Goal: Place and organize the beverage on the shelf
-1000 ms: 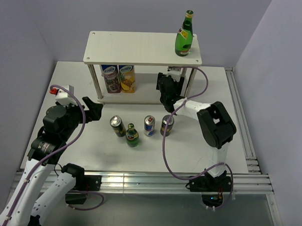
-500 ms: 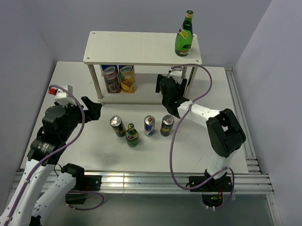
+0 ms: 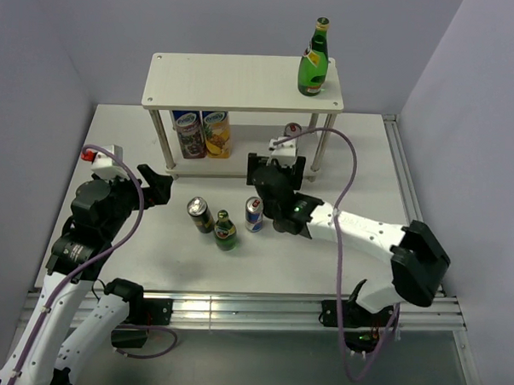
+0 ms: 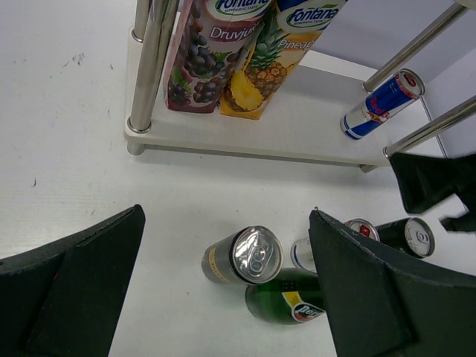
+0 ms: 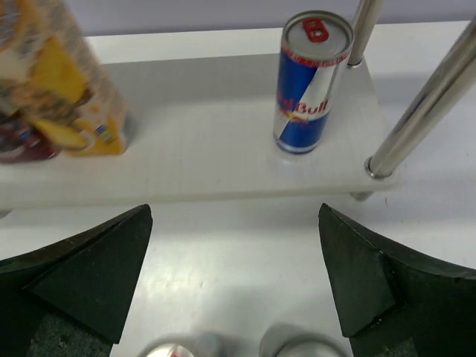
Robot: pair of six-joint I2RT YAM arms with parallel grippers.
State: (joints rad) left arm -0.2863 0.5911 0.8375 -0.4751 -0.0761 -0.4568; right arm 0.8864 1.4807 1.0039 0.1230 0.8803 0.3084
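The shelf (image 3: 236,82) carries one green bottle (image 3: 312,63) on its top board. A blue-and-silver can (image 5: 306,82) stands on the lower board (image 5: 208,149), near the right front leg. My right gripper (image 5: 234,216) is open and empty, just in front of that board, with the can well beyond its fingertips. On the table stand a dark can (image 4: 243,256), a second green bottle (image 4: 290,297), a blue-and-silver can (image 3: 254,214) and another dark can (image 4: 411,236). My left gripper (image 4: 225,216) hangs open and empty, left of these.
Two juice cartons (image 3: 202,132) stand on the lower board at the left. Thin metal legs (image 5: 416,104) flank the lower tier. In the top view the right arm (image 3: 358,231) reaches across the table and covers the rightmost dark can.
My right gripper opened wide, left the blue-and-silver can on the lower board and drew back towards the near side. The left arm has not moved.
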